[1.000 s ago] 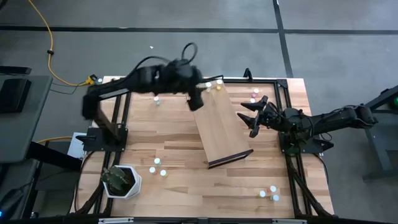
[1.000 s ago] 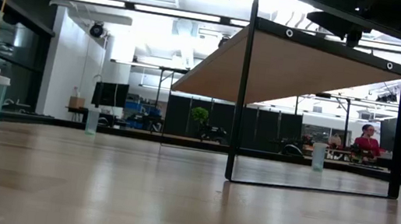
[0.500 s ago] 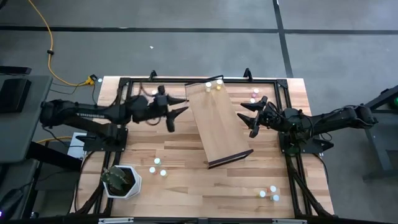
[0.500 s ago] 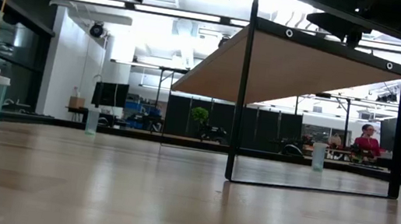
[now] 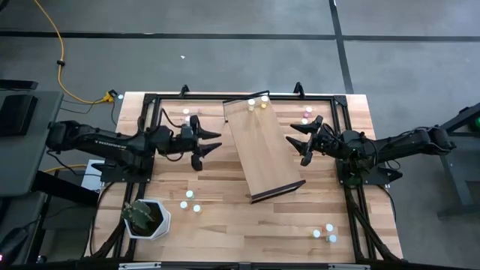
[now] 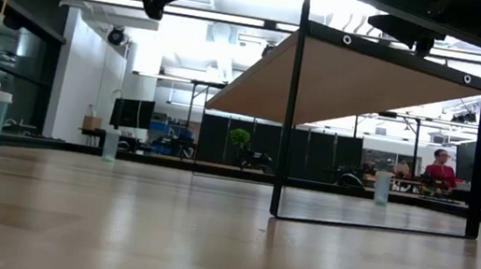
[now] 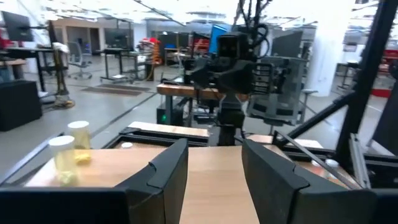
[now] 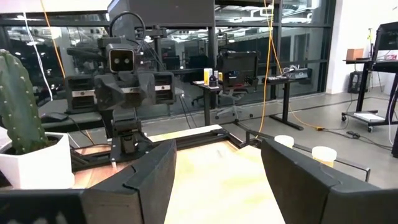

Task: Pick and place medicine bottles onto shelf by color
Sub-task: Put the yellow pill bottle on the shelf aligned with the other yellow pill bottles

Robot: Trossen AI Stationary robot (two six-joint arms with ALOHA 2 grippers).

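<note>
Two grippers, left [image 5: 208, 142] and right [image 5: 298, 139], spread empty, flanking shelf [image 5: 262, 148]; cactus pot [image 5: 147, 218] near.

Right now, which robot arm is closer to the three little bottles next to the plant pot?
Probably the left. The left gripper, open and empty, hangs on the same side as the three bottles by the plant pot; the right gripper waits across the shelf.
</note>
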